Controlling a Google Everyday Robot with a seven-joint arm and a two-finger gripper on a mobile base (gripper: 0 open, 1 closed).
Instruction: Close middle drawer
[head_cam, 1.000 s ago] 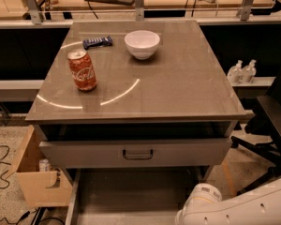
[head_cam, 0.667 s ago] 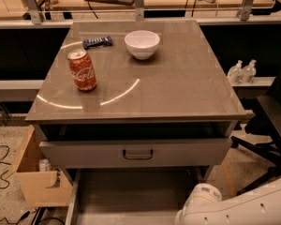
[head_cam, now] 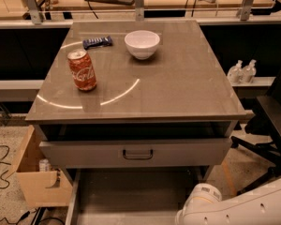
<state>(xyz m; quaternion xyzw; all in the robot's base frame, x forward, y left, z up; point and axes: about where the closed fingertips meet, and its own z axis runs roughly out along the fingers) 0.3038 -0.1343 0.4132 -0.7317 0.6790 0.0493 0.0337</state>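
Gripper is out of view, so I cannot tell its state; only my white arm (head_cam: 239,210) shows near right. Middle drawer (head_cam: 131,191) lies pulled well out below the handled drawer (head_cam: 84,154). I'd press its unseen near front at centre, straight toward the far side.

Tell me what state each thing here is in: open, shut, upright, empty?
Middle drawer: pulled far out, the part in view is empty.
Top drawer: open a little.
Cola can: upright on the table.
Bowl: upright, looks empty.
Snack bar: lying flat.
Cardboard box: open at the top.
Gripper: out of view; only the white arm shows, lower right.
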